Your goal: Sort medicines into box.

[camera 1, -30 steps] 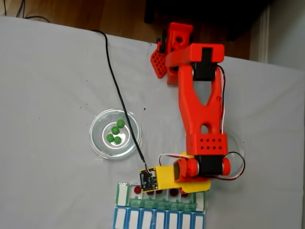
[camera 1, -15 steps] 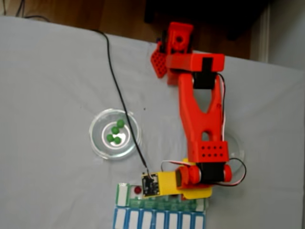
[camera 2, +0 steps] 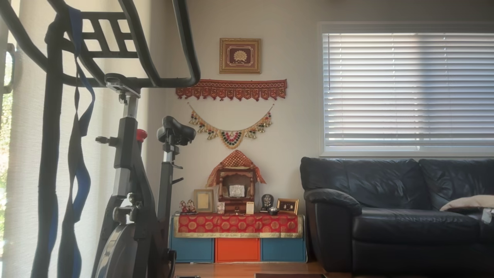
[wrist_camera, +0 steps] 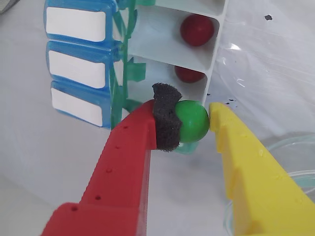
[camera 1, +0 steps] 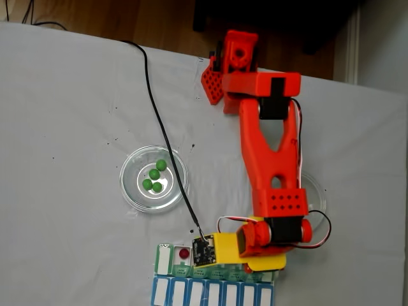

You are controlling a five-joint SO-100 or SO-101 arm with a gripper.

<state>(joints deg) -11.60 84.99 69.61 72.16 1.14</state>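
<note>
Jaws pinch our green ball [wrist_camera: 193,121] just beside the box [wrist_camera: 170,49]; opening early, we risk it bouncing onto the tabletop [camera 1: 76,127].

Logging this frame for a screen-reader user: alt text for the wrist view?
The gripper pinches a green ball between a foam-padded red finger and a yellow finger, just short of the pill organiser, whose open white compartments hold two red balls.

my arm [camera 1: 271,153]: orange-red printed links, black servo blocks | gripper [wrist_camera: 209,123]: one red finger with black foam pad, one yellow finger | black cable to wrist camera board, red-white servo wires
</note>
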